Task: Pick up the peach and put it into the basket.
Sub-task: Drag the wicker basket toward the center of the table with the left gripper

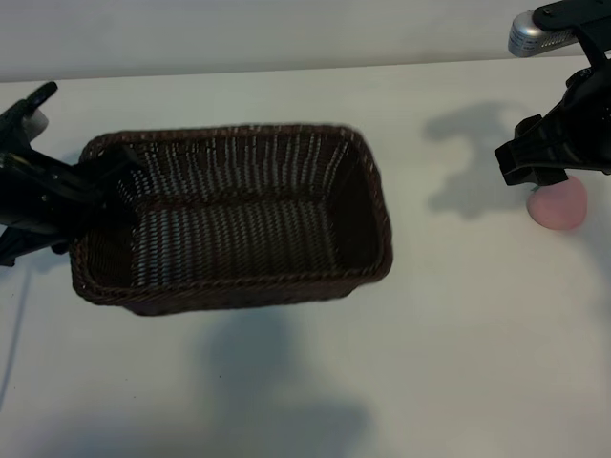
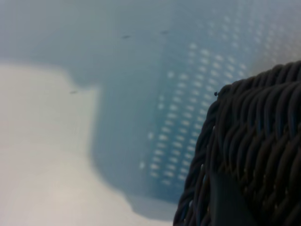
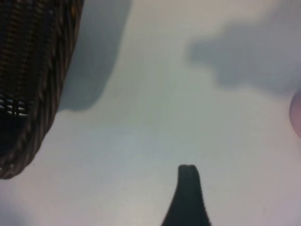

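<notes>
The dark brown wicker basket (image 1: 234, 215) stands left of the table's middle, with nothing inside it. My left gripper (image 1: 95, 186) is at the basket's left end, right over the braided rim (image 2: 244, 141), which fills one side of the left wrist view. The pale pink peach (image 1: 558, 205) lies on the table at the far right. My right gripper (image 1: 530, 157) hovers open just above and beside it, holding nothing. In the right wrist view one dark fingertip (image 3: 188, 188) shows over bare table, the peach (image 3: 297, 113) peeks in at the edge, and the basket (image 3: 33, 80) is farther off.
The white table (image 1: 458, 315) runs wide between basket and peach. Shadows of the arms fall on it near the front and behind the peach. A silver part of the right arm (image 1: 535, 36) sits at the top right.
</notes>
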{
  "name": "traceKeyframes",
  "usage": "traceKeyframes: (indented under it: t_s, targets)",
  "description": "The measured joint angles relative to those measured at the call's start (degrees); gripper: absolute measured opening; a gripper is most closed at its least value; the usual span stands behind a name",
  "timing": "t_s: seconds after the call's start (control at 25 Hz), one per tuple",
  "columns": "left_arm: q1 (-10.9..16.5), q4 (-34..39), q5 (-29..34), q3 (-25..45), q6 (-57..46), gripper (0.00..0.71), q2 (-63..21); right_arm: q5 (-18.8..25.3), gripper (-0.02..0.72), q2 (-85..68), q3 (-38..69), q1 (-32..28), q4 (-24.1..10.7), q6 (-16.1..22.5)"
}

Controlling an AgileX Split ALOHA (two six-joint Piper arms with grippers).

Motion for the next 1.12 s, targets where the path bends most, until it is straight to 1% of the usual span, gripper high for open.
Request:
traceKeyframes:
  t_s: [0.08, 0.24, 0.4, 0.6, 0.68, 0.8, 1.0, 1.12]
  targets:
    - [0.6, -4.3, -0.2, 0.0, 3.7, 0.329, -0.4, 0.0, 0.561, 0.0, 0.0, 0.0, 0.0, 0.0]
    - [1.1, -10.1, -0.9, 0.0, 9.3, 0.329, -0.4, 0.0, 0.561, 0.0, 0.0, 0.0, 0.0, 0.0]
    - [1.2, -10.7, -1.0, -1.8, 11.6, 0.329, -0.1, 0.0, 0.561, 0.0, 0.0, 0.0, 0.0, 0.0]
    - [1.2, -9.6, 1.8, -9.1, 12.2, 0.329, 4.5, 0.0, 0.561, 0.0, 0.0, 0.0, 0.0, 0.0]
    - [0.9, -9.4, 2.6, -11.8, 12.2, 0.329, 6.5, 0.0, 0.561, 0.0, 0.0, 0.0, 0.0, 0.0]
    - [-0.7, -9.2, 3.2, -16.0, 12.2, 0.329, 9.5, 0.0, 0.561, 0.0, 0.0, 0.0, 0.0, 0.0]
    - [-5.2, -9.2, 3.5, -22.0, 10.7, 0.329, 15.4, 0.0, 0.561, 0.0, 0.0, 0.0, 0.0, 0.0]
    - [-7.6, -9.3, 2.1, -23.2, 8.9, 0.329, 18.6, 0.1, 0.561, 0.0, 0.0, 0.0, 0.1, 0.0]
